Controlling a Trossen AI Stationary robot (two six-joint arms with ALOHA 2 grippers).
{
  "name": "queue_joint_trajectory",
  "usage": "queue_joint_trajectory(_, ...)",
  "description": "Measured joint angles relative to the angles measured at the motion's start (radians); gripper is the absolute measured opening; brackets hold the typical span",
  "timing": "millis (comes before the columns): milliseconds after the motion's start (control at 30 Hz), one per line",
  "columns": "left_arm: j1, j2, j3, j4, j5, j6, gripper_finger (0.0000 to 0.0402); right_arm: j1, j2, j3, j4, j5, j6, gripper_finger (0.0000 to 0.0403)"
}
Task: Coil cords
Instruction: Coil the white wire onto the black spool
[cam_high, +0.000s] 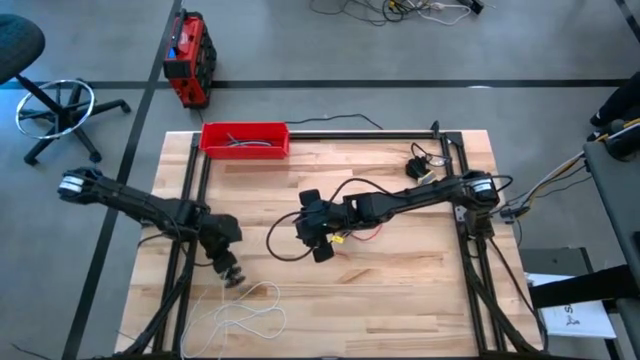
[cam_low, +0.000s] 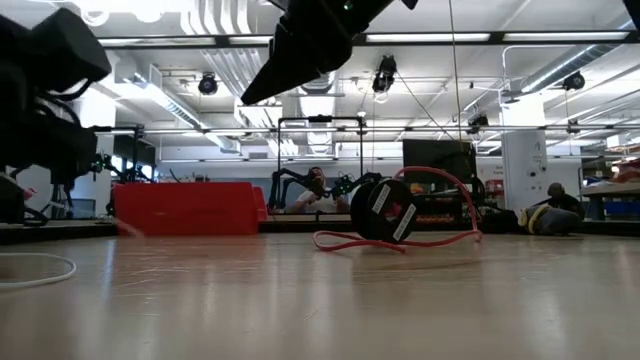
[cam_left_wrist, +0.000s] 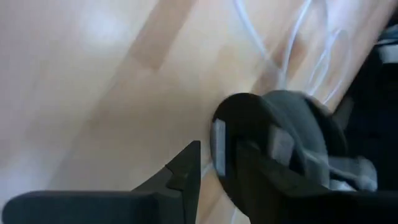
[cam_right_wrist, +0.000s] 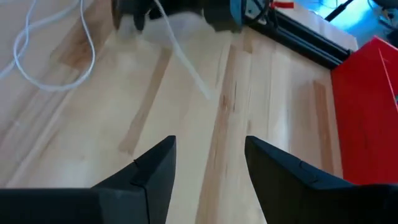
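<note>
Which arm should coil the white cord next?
Left, probably. Its end effector sits right at the white cord, apparently gripping the cord's black disc. The right end effector is open at mid-table.

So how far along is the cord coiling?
Nothing looks coiled yet. The white cord lies in loose loops, with the left end effector at its disc end. The red cord sprawls loose under the open right end effector. Both coils remain.
</note>
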Motion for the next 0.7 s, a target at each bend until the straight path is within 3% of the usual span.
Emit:
queue_joint_trajectory(200,0.017,-0.012,-0.061,0.211,0.052,-0.052,0.0078,0.002,0.016,-0.001,-0.033,-0.019,0.054,0.0186)
queue_joint_trajectory(333,0.017,-0.011,-0.064,0.255,0.054,-0.047,0.0078,0.004,0.016,-0.001,-0.038,-0.019,0.054,0.0186)
queue_joint_trajectory(533,0.015,-0.032,0.015,0.258,0.073,-0.036,0.0084,0.007,0.012,-0.001,-0.045,-0.016,0.060,0.0186)
queue_joint_trajectory(700,-0.006,-0.044,0.155,0.109,0.034,-0.004,0.0077,0.010,0.011,-0.001,-0.051,-0.016,0.061,0.0186)
